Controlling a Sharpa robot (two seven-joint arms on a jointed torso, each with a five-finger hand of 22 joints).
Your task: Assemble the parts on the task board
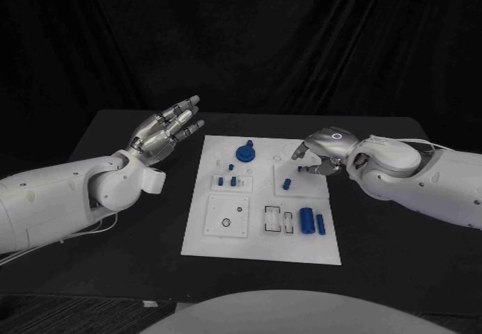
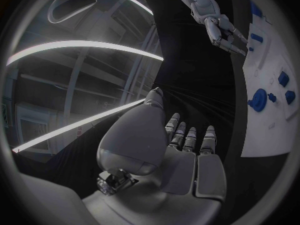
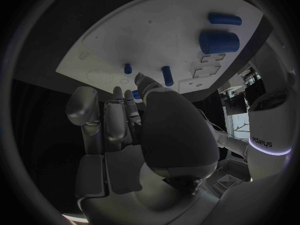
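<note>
- Left hand [image 1: 166, 130] hangs above the black table [image 1: 111, 132] at the board's ten o'clock, palm open, fingers spread, holding nothing.
- Right hand [image 1: 323, 149] hovers over the board [image 1: 263, 247] at its two o'clock corner, fingers curled downward; whether the fingertips pinch a part cannot be told.
- One white board lies mid-table.
- Blue parts on it: one round knobbed piece [image 1: 245, 151] at twelve o'clock, one short peg [image 1: 286, 184] near centre, three small pegs [image 1: 227, 181] at nine o'clock, one thick cylinder [image 1: 306, 221] and one slim cylinder [image 1: 320, 223] side by side at four o'clock.
</note>
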